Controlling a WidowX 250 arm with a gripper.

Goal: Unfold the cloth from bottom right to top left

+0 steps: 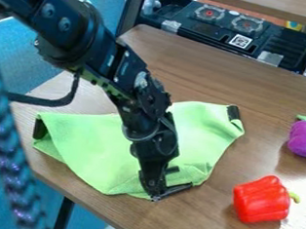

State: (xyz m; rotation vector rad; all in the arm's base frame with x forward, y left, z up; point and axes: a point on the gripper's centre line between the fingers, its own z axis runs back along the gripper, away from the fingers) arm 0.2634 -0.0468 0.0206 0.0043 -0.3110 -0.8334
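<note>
The gripper [158, 181] is low over the near edge of the green cloth [98, 145], right of the cloth's lowest corner. Whether it holds any fabric I cannot tell. The cloth lies partly folded on the wooden table, its near right part bunched beside the gripper. Dark patches mark its upper right corner and its left edge. The arm hangs in from the upper left and hides part of the cloth's middle.
A red toy pepper [261, 199] sits right of the cloth on the table [204, 73]. Farther right lies a purple toy vegetable [304, 138]. A black toy stove [220, 25] stands behind the table, and a blurred braided strand [9, 161] hangs at the left.
</note>
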